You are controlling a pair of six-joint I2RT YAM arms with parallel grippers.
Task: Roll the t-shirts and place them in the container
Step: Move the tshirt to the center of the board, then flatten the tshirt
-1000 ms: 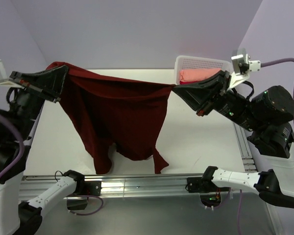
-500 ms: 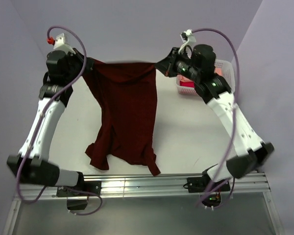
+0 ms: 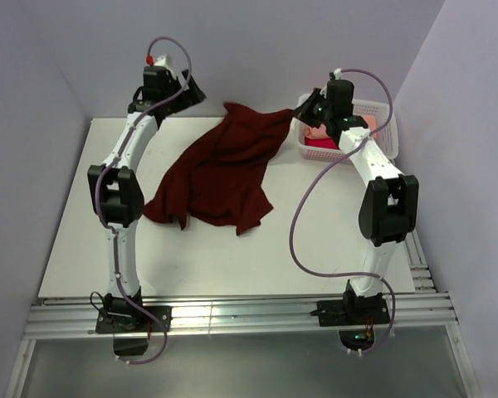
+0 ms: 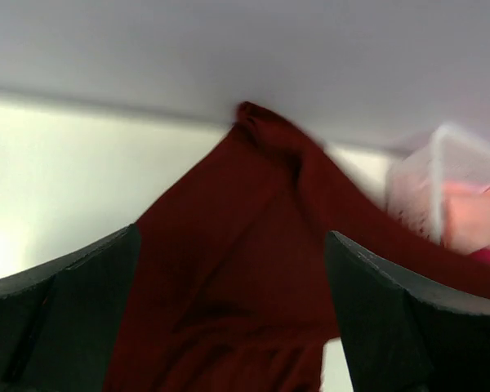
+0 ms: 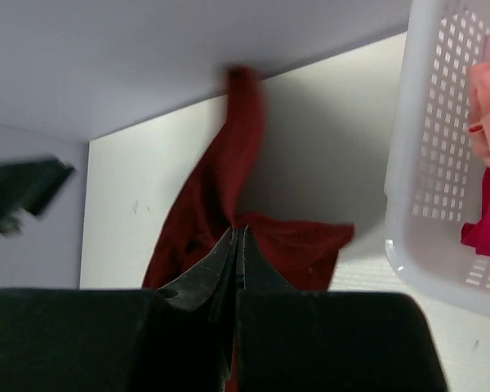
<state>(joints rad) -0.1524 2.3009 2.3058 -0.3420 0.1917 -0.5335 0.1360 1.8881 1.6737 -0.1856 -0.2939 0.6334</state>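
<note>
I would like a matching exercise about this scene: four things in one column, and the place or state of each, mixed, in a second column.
Things:
1. maroon shirt
2. peach shirt
3. left gripper
4. right gripper

Place or state:
a. in the basket
b. jaws shut
c. jaws open
d. mostly on the table

Pairs: 1-d, 2-a, 3-c, 4-b.

White table, crumpled maroon t-shirt near its far edge, white basket at far-right corner.
</note>
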